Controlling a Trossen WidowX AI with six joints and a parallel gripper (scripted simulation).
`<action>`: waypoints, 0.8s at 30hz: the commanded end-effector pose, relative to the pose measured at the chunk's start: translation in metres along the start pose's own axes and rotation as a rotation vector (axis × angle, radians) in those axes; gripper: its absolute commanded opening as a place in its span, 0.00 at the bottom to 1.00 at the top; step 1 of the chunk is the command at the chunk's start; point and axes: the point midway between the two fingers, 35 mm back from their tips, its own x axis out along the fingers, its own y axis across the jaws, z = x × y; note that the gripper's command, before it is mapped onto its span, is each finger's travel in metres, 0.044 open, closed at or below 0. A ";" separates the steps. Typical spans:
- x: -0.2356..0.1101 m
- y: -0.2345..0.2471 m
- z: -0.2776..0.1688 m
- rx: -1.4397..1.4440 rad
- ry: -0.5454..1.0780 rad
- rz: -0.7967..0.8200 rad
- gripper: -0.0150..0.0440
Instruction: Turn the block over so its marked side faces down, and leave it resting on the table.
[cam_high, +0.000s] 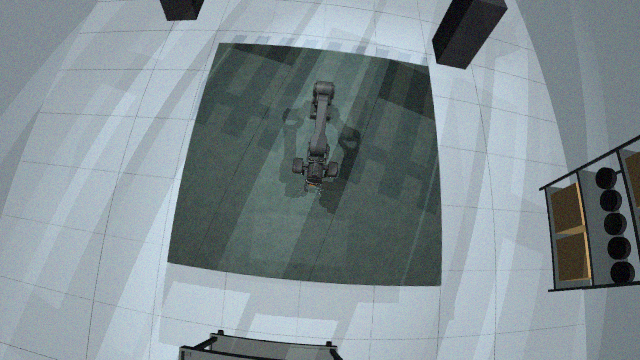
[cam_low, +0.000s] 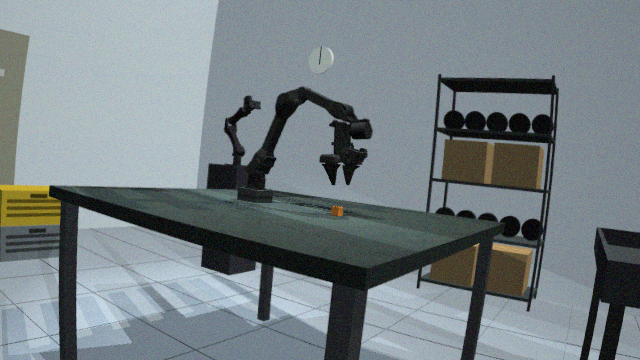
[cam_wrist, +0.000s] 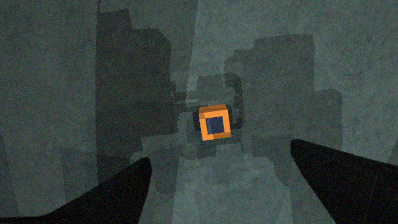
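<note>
A small orange block rests on the dark green table, its dark blue marked side facing up in the wrist view. In the top view the arm's head hides it; no orange of the block shows. My gripper is open and empty. It hangs well above the block, pointing straight down, with the block between and ahead of the two dark fingertips in the wrist view.
The arm's base stands at the table's far side. A metal shelf with boxes and dark balls stands to the right. A dark stand is at the far right, a yellow cabinet at the left.
</note>
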 end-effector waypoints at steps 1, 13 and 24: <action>0.011 -0.002 -0.001 -0.023 0.068 -0.022 1.00; 0.046 -0.002 -0.005 -0.023 0.068 -0.022 1.00; 0.063 0.000 -0.008 -0.023 0.068 -0.022 1.00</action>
